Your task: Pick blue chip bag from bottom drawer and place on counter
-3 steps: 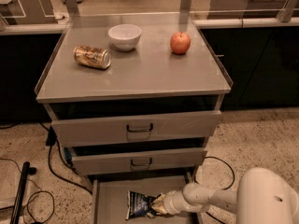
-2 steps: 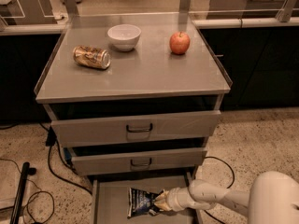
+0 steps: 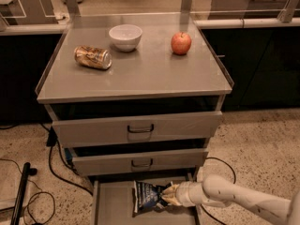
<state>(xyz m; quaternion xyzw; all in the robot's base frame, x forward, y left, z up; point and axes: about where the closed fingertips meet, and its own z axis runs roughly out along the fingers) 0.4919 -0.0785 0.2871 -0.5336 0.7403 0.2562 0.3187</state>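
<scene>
Pick barely begun. Blue chip bag inside the bottom drawer, near the tray's middle, not yet clear of its walls. Tool down in the drawer at the bag's 3 o'clock edge, clamped on the foil as far as can be judged, arm reaching in from 4 o'clock.

Left to do: lift out past the two upper drawers, carry up, set down on the bench, on bare surface toward 6 o'clock, away from the gold can at 10 o'clock, white bowl at 12 and apple at 2.

Compared with a second ago: bag and tool both slightly higher, shifted together toward 1 o'clock, suggesting a lift under way. Bulky arm link drawn off toward 3 o'clock, almost out of view. Can, bowl and apple unmoved.
</scene>
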